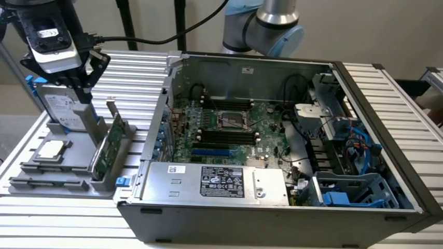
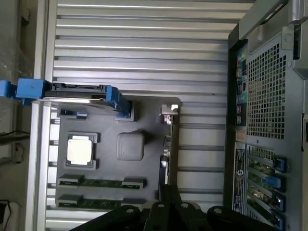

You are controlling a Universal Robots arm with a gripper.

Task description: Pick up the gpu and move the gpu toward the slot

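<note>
gpu ×1: upright on edge in grey tray, beside open PC case, untouched | gripper ×1: above tray, fingers drawn together, empty | tray also: hard drive ×1, CPU chip ×1, RAM sticks ×2 | ribbed tabletop

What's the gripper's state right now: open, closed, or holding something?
Gripper: open or closed cannot be told; it hangs above the tray. The gpu stands upright in the tray, apart from the gripper.
</note>
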